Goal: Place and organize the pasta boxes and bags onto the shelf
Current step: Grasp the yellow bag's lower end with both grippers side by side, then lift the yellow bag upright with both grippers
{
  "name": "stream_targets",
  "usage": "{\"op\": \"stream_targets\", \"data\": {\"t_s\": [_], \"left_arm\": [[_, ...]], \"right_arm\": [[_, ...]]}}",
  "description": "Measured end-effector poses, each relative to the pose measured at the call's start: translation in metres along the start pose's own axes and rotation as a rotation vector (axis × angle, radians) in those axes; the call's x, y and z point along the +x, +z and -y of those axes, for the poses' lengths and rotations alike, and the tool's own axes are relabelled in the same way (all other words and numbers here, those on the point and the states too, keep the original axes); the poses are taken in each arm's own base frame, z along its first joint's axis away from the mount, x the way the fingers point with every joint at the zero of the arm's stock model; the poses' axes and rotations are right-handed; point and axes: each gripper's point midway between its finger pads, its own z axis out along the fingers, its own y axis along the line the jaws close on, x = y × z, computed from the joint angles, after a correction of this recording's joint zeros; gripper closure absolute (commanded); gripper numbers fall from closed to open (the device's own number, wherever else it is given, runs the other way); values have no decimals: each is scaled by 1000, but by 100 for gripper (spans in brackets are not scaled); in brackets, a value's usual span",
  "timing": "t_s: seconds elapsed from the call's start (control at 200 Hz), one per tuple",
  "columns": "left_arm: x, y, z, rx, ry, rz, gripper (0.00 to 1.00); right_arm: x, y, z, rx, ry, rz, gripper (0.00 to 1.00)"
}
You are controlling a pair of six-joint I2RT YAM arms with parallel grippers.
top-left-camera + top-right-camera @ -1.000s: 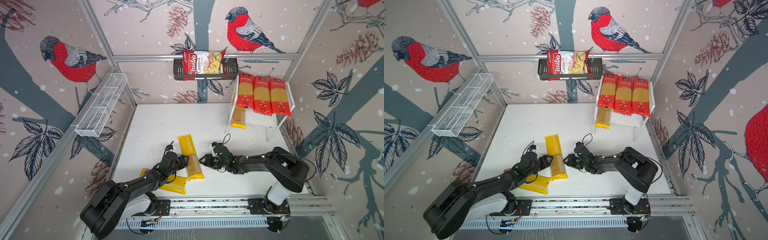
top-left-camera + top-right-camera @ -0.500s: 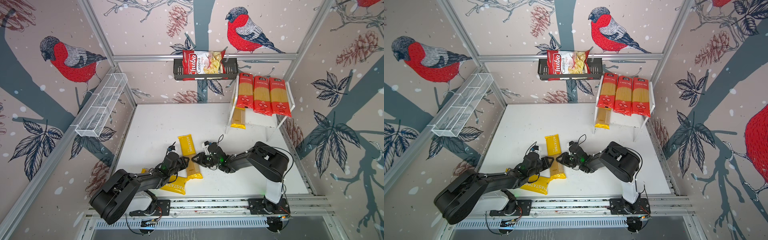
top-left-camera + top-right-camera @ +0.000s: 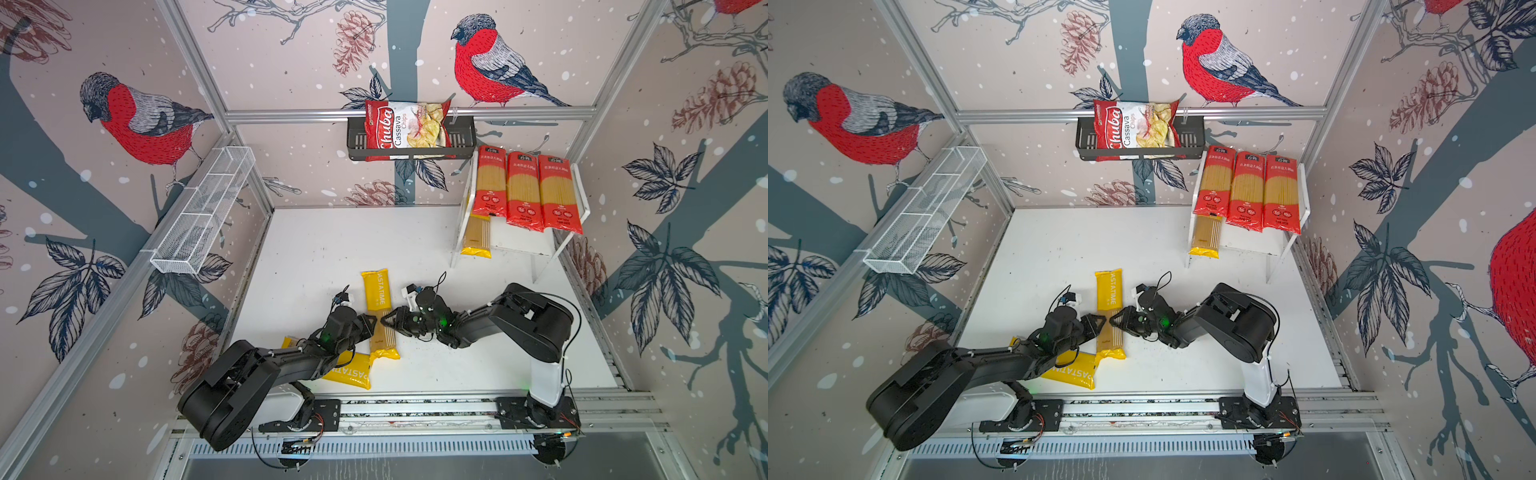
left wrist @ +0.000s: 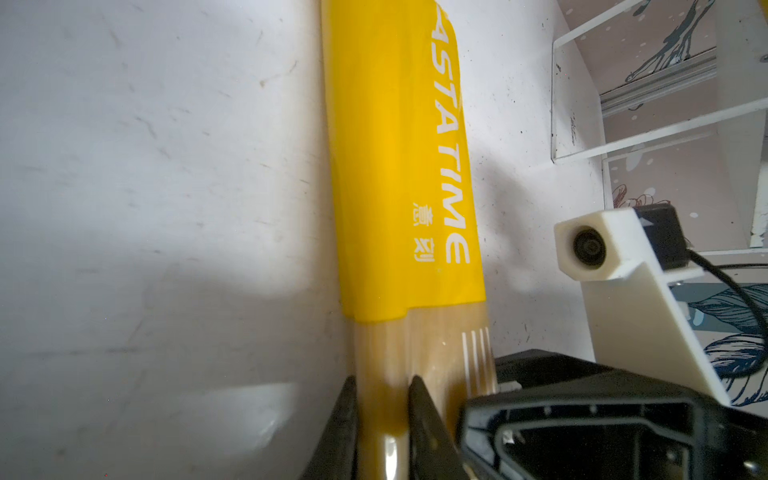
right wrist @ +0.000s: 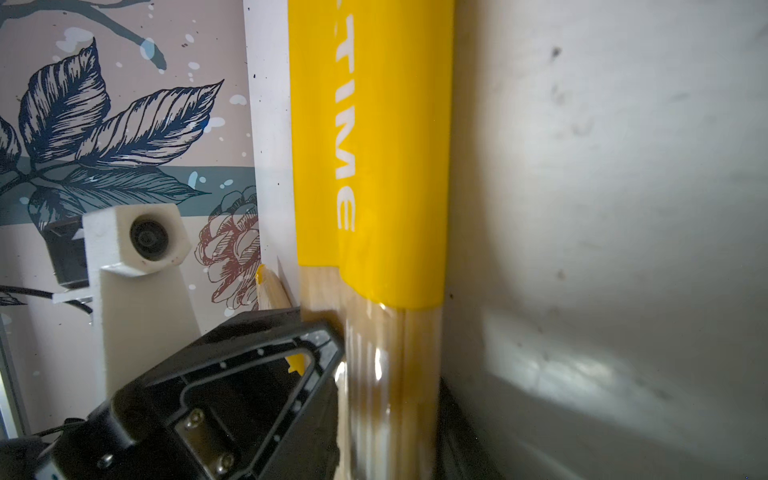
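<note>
Left wrist view: left gripper (image 4: 382, 386) pinches yellow packet (image 4: 395, 166) — right gripper (image 3: 388, 323), grip unclear; shelf (image 3: 521, 246) bears three red packets (image 3: 523, 191).

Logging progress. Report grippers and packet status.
Left gripper shut on long yellow PASTATIME spaghetti packet, at its clear window. Right gripper against opposite edge, grip unclear. Second yellow packet partly under left arm.

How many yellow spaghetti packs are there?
3: shelf pack on the shelf's lower board; middle pack on the table, pinched by the left fingers; front pack partly under the left arm.
</note>
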Motion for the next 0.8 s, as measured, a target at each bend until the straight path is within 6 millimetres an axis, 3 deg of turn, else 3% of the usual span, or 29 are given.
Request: {"op": "stream_targets", "data": {"t_s": [0.365, 0.555, 0.8], "left_arm": [[0, -7, 7, 25, -17, -6, 79], [-3, -13, 11, 38, -25, -10, 67], [-26, -30, 37, 125, 3, 63, 50]], "right_arm": [[2, -5, -5, -29, 11, -4, 87], [-3, -18, -11, -48, 7, 19, 91], [-13, -40, -22, -69, -24, 74, 94]]}}
